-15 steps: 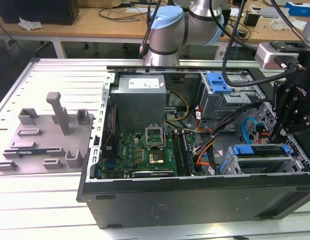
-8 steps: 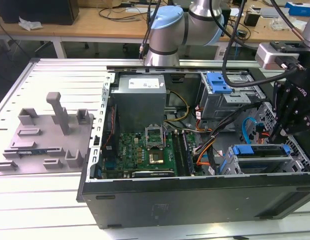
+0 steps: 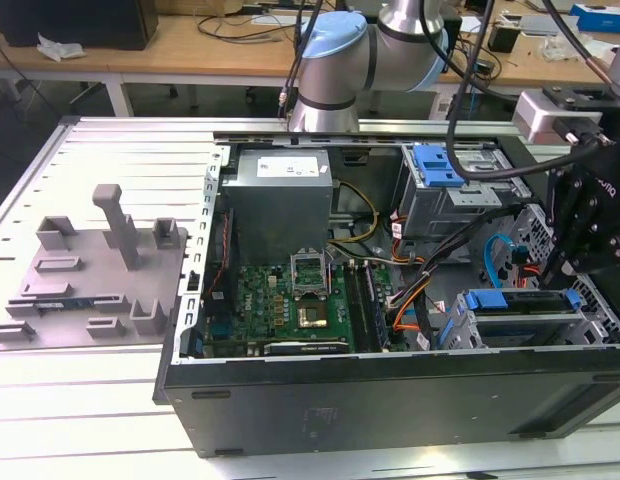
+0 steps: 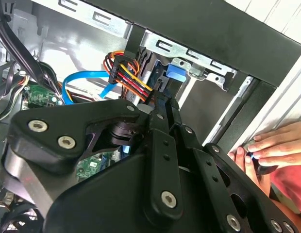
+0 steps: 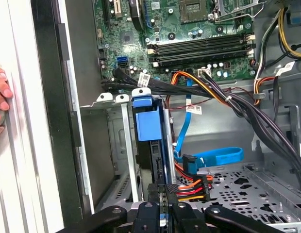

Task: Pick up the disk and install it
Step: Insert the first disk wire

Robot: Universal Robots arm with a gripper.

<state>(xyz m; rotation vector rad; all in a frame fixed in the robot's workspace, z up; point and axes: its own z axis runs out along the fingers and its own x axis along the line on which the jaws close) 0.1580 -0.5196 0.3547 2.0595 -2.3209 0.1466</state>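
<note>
- Far on the exterior view's left: a grey holder (image 3: 80, 280), flat on the table (image 3: 90, 420), well apart from the work.
- In the middle: the open case (image 3: 390, 400), with the green board (image 3: 290, 300) inside.
- Toward the exterior view's right: the disk (image 3: 510, 300), on its edge in a metal cage (image 3: 600, 320) inside the case, blue end up. Same blue end of the disk (image 5: 148, 121) in the first wrist view.
- Looks hard and stiff, and likely heavy for so small a thing.
- Smooth metal sides, so could slip. Probably easy to hurt with a bump.
- Best held by the two flat sides or the blue end, not by the plug end.
- Just beside it: wires (image 5: 189, 189) that could catch.
- Farthest right: the hand (image 3: 560, 268), low over the cage, right by the disk.
- Only a little open. Cannot tell whether holding anything.
</note>
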